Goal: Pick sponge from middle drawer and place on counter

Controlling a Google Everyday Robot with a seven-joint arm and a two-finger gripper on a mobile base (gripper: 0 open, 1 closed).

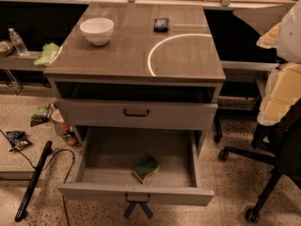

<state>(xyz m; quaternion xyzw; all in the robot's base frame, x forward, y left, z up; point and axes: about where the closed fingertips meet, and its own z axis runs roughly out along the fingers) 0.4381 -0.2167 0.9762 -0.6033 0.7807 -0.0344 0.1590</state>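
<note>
The sponge (146, 168), dark green on top over yellow foam, lies in the front middle of the open middle drawer (94, 160). This drawer is pulled fully out, and two blue tape strips lie on the floor below its handle (138, 206). The counter (131, 51) is the grey-brown wood-grain cabinet top with a white arc line. My gripper (282, 74) is the white and pale yellow shape at the right edge of the camera view. It is level with the cabinet's right side, well away from the sponge, and holds nothing that I can see.
A white bowl (97, 30) and a small dark object (161, 24) sit at the back of the counter. A closed drawer with a plain black handle (136, 112) is above the open one. An office chair base (254, 173) stands at right. Litter, a cable and a black stick (33, 180) lie on the floor at left.
</note>
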